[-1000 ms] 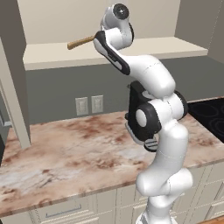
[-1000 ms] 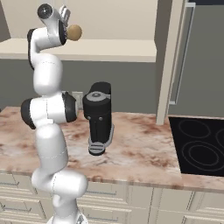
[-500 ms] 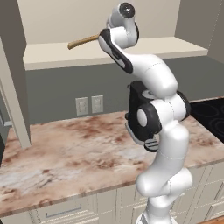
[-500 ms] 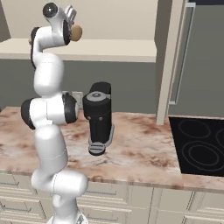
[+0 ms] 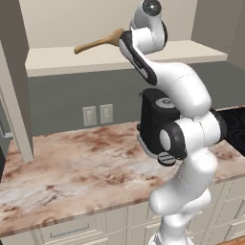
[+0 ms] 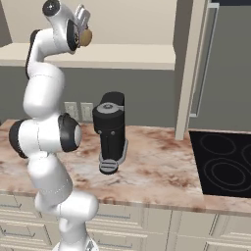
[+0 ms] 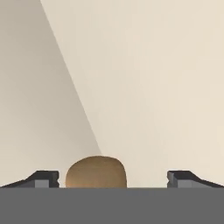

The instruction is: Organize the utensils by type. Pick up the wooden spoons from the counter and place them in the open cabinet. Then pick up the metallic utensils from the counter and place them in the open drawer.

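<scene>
We see our tool [image 7: 113, 179] raised to the level of the open cabinet [image 5: 119, 57], its two fingertips [image 7: 43, 178] spread wide apart and closed on nothing. In the hand view the rounded brown bowl of the wooden spoon [image 7: 96, 173] sits between the fingertips, nearer the left one, with clear gaps on both sides, so it is released. In the left base view the wooden spoon [image 5: 98, 43] reaches out from the tool toward the left, its handle slanting down over the cabinet's flat shelf; we cannot tell whether it rests on the shelf there. In the right base view its bowl [image 6: 86, 37] shows just beside the tool [image 6: 81, 19]. Well below the tool lies the tabletop [image 5: 72, 167], and a black coffee machine [image 6: 111, 131] stands on it, under and behind the arm. A black cooktop [image 6: 223, 164] lies further to the right.
</scene>
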